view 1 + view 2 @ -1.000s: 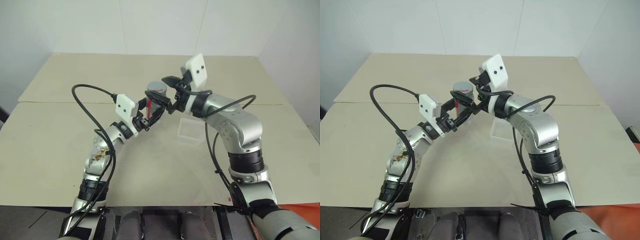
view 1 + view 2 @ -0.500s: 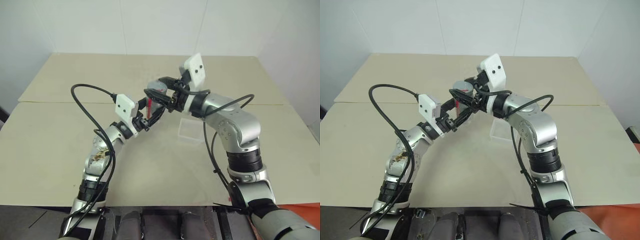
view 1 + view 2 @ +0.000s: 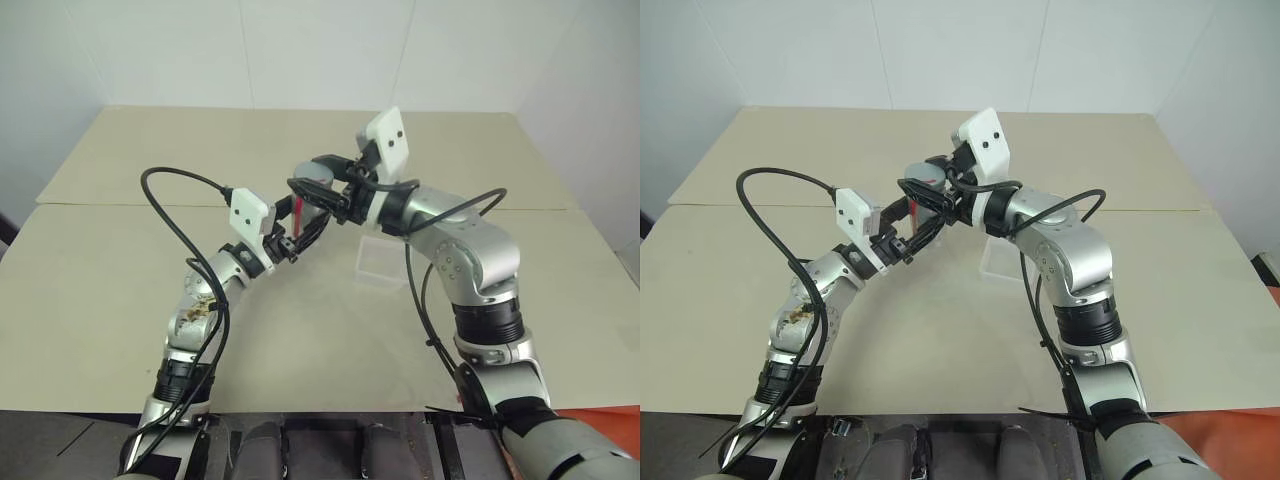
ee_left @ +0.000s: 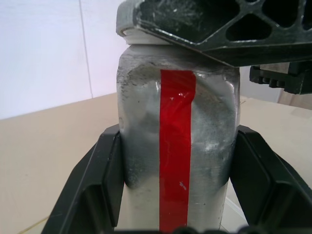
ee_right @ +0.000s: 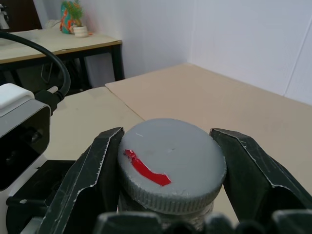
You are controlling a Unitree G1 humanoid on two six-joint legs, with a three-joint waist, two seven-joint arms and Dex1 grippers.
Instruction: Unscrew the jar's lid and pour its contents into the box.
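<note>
The jar (image 4: pixel 178 161), clear with a red stripe down its side, is held upright in the air over the middle of the table. My left gripper (image 3: pixel 300 224) is shut on its body, one black finger (image 4: pixel 97 180) on each side. The grey lid (image 5: pixel 170 163), with a red mark on top, sits on the jar. My right gripper (image 3: pixel 318 182) comes in from the right and is shut on that lid, with its fingers (image 5: pixel 92 170) pressed to the rim. The contents are hidden. The clear box (image 3: pixel 380 262) stands on the table below and to the right of the jar.
The beige table (image 3: pixel 120 280) has a seam (image 3: pixel 130 205) running across it behind the arms. White walls close off the back and right. A black cable (image 3: pixel 175 180) loops off the left wrist and another (image 3: pixel 470 205) off the right forearm.
My right gripper, open beside the lid a second ago, has closed on the lid. The left gripper and the jar have stayed where they were.
</note>
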